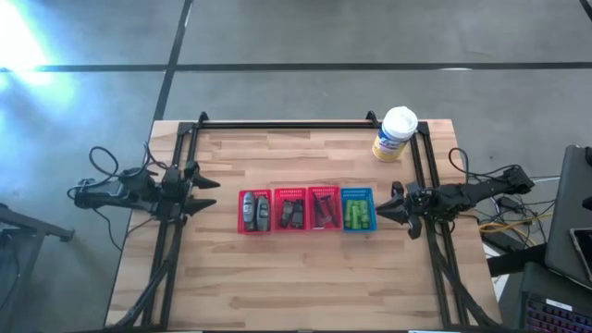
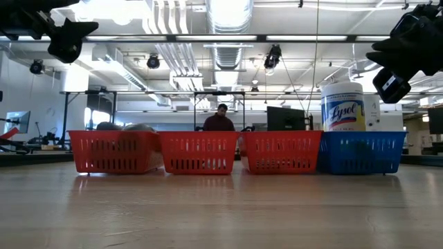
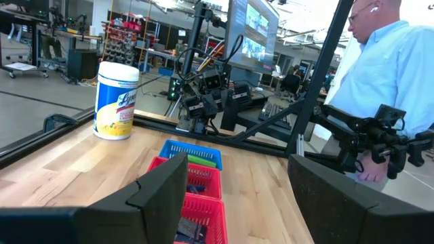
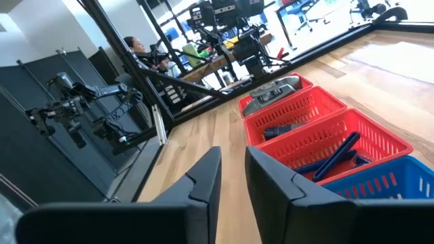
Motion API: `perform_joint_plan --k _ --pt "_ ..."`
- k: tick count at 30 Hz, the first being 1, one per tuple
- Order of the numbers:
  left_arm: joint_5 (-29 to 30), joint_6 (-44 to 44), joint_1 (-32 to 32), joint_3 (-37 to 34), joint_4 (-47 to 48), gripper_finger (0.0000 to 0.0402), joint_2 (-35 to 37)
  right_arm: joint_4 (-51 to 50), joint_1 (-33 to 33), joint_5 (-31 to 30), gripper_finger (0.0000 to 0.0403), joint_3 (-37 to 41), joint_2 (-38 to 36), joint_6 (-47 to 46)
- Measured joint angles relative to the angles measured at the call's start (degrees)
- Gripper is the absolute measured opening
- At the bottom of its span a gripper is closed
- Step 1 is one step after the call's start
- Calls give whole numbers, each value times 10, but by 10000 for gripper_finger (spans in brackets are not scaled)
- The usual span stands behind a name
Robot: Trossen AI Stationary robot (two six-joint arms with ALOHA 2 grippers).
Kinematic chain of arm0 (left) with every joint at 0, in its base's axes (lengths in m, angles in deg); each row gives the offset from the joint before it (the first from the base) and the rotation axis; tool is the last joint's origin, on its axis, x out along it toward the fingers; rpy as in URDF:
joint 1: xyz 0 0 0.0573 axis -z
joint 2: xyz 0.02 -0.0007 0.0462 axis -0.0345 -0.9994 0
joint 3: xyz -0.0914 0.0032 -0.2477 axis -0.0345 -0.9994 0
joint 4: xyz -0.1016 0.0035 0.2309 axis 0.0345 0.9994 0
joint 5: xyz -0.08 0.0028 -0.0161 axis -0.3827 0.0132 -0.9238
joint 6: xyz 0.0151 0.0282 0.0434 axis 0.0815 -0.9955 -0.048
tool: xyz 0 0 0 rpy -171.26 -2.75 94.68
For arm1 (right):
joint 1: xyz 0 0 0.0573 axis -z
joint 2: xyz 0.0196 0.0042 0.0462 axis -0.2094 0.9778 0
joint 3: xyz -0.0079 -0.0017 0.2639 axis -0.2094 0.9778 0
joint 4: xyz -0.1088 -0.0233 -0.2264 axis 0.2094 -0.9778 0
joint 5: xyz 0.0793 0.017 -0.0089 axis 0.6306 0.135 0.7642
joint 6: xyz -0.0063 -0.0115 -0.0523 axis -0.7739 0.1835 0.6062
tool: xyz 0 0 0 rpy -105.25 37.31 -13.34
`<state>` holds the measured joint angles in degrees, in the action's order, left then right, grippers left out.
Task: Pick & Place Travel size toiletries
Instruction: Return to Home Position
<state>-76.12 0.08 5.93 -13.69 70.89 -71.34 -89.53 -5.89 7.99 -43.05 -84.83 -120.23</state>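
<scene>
Sorted into the baskets (image 1: pixel 290 190) mid-table: grey bottles (image 1: pixel 255 211), dark packets (image 1: pixel 291 213), razors (image 1: pixel 323 209), green tubes (image 1: pixel 358 216). Likely light, stiff, slick; best pinched mid-body. Parked at the sides: left gripper (image 1: pixel 214 197) wide apart, right gripper (image 1: pixel 385 210) barely parted, both empty.

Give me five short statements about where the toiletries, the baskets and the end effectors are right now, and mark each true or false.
1. The green tubes lie in the blue basket. True.
2. The grey bottles lie in the basket next to the blue one. False: they are in the red basket at the far end of the row.
3. The left end effector holds a tube. False: it is open and empty at the table's left side.
4. The white-lidded tub stands outside the baskets. True.
5. The right end effector reaches into the blue basket. False: it is beside that basket, holding nothing.
</scene>
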Motion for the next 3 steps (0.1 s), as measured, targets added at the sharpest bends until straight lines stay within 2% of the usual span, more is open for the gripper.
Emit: perform_joint_plan --k 3 --pt "0 0 0 0 0 259 0 0 0 0 75 0 0 0"
